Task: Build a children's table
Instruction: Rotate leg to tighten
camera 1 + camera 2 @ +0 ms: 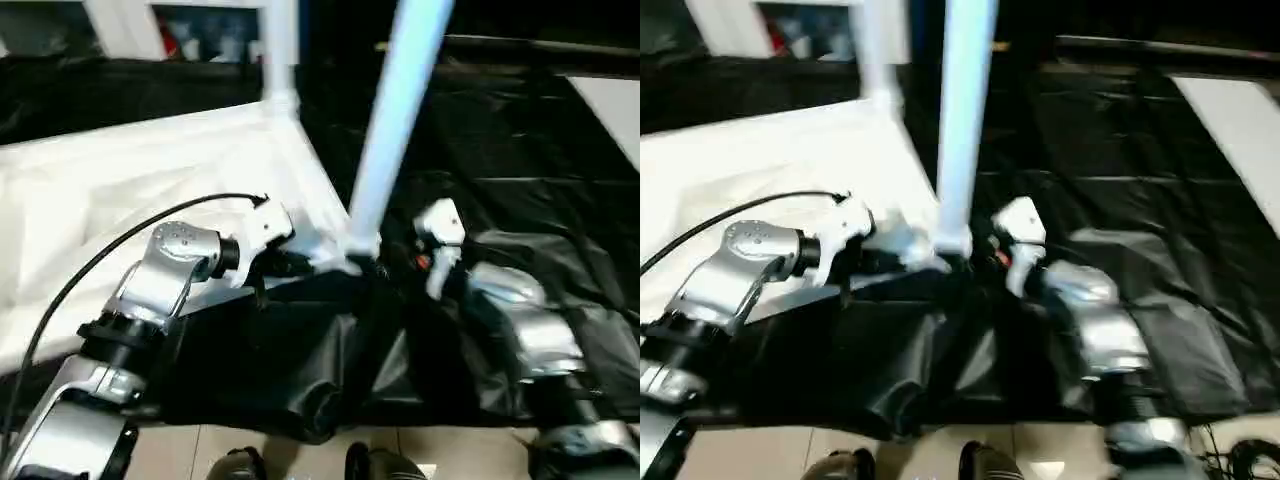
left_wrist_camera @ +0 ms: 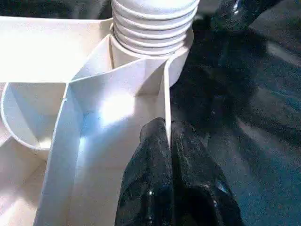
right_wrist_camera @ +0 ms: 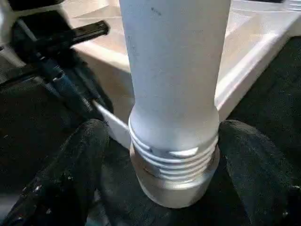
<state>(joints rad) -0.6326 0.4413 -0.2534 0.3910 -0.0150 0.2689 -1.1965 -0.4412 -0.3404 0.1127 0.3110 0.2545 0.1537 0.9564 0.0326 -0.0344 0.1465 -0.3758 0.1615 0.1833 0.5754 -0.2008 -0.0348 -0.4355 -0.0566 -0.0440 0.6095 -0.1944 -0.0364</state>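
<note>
From the head views, the white tabletop [image 1: 150, 170] lies upside down on a black-covered surface [image 1: 520, 160], with a leg [image 1: 395, 120] standing in its near corner socket between both grippers. In the left wrist view, the left gripper [image 2: 168, 141] is pinched shut on the tabletop's thin rim beside the ribbed socket [image 2: 153, 23]. In the right wrist view, the right gripper [image 3: 160, 155] stands wide, its fingers [image 3: 70, 169] either side of the leg's threaded base without clamping it.

Black sheeting [image 1: 520, 130] over floor; white cabinet [image 1: 130, 25] behind.
</note>
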